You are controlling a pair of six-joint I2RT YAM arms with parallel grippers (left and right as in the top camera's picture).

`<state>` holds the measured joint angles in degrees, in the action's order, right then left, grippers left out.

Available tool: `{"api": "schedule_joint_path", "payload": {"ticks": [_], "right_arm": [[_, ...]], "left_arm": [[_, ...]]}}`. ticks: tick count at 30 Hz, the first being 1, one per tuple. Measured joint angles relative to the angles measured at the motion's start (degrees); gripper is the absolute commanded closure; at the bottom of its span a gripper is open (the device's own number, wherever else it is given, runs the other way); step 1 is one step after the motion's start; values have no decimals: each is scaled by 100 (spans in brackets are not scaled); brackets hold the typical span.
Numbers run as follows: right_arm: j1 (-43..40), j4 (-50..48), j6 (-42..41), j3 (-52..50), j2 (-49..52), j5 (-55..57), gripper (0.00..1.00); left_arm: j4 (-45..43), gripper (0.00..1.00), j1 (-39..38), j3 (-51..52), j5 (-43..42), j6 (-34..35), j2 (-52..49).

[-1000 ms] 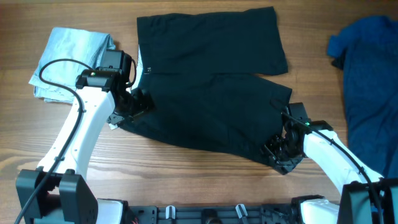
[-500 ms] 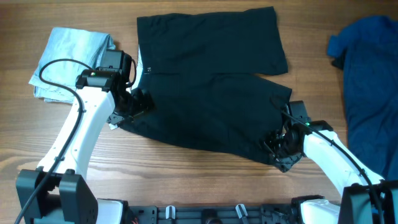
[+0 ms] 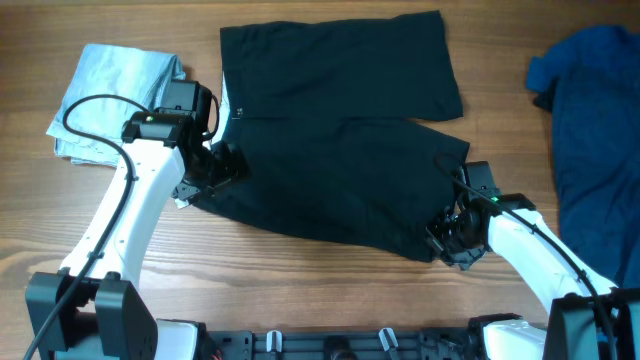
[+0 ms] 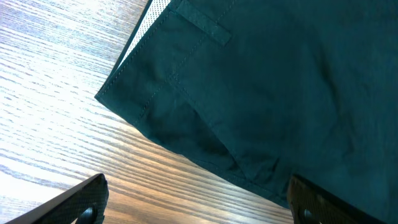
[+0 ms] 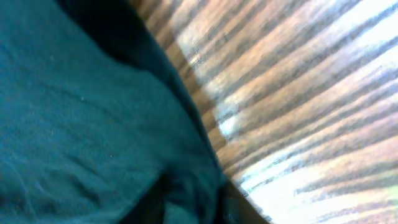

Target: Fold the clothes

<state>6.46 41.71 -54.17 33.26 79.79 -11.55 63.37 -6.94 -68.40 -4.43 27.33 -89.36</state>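
The black shorts [image 3: 340, 150] lie spread flat across the middle of the table, waistband to the left. My left gripper [image 3: 205, 175] is open at the waistband's near corner. In the left wrist view its fingers [image 4: 199, 202] straddle the cloth edge [image 4: 261, 81] and bare wood. My right gripper [image 3: 452, 240] is at the near right leg hem. In the blurred right wrist view it [image 5: 186, 205] looks shut on bunched black cloth [image 5: 81, 124]. The pale blue denim piece [image 3: 115, 95] lies folded at the far left. The royal-blue garment [image 3: 590, 130] is heaped at the right edge.
The wooden table [image 3: 300, 290] shows bare wood along the front between my two arms. The left arm's black cable [image 3: 85, 110] loops over the denim piece.
My right gripper has shifted slightly toward the far side at the leg hem, closing on the hem corner. The left arm has not moved.
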Motion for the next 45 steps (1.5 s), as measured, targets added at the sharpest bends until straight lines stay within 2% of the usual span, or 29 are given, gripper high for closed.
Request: {"api": "schedule_joint_path", "payload": {"ticks": [12, 14, 20, 25, 34, 37, 42, 45], "right_arm": [[0, -485, 87, -13, 2, -15, 96], [0, -492, 92, -13, 2, -15, 96], [0, -492, 140, -13, 2, -13, 96], [0, -492, 184, -15, 2, -13, 96], [0, -492, 199, -15, 2, -13, 96], [0, -492, 199, -15, 2, -13, 96], [0, -496, 199, -13, 2, -13, 96], [0, -496, 199, -15, 2, -13, 96]], "left_arm": [[2, 7, 278, 0, 0, 168, 0], [-4, 10, 289, 31, 0, 221, 0], [-428, 26, 358, 745, -9, 675, -2], [-881, 27, 461, 1261, -20, 990, -11], [-1460, 27, 461, 1556, 7, 1325, -11], [-1716, 32, 461, 1733, 48, 1460, -11], [-1941, 34, 461, 1919, 291, 1672, -11], [-2015, 39, 461, 2065, 396, 1744, -11]]}}
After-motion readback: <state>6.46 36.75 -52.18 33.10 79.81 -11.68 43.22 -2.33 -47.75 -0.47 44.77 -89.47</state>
